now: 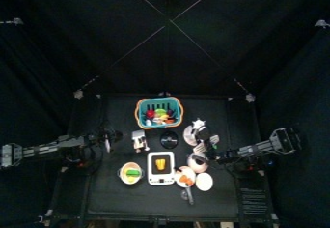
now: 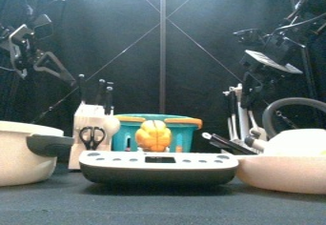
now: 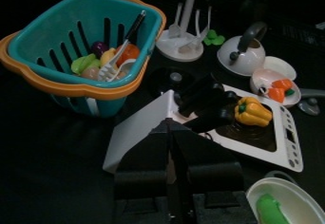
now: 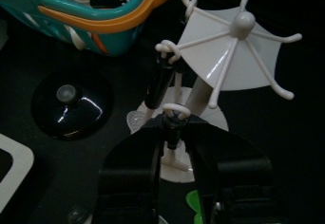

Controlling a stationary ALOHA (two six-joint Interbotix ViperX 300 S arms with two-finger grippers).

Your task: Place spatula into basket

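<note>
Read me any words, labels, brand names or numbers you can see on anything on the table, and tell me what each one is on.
No readable text in any view.
The scale has a dark strip on its front edge, but nothing on it can be read.
The white knife block carries a scissors picture, no words.
The teal basket, white rack and bowls show no lettering.

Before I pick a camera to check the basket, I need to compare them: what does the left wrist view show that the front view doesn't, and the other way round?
Only the left wrist view looks into the basket, showing food pieces and a black-handled spatula inside. Only the front view shows the scissors in a white holder. Both show the teal basket and the yellow pepper on the scale.
</note>
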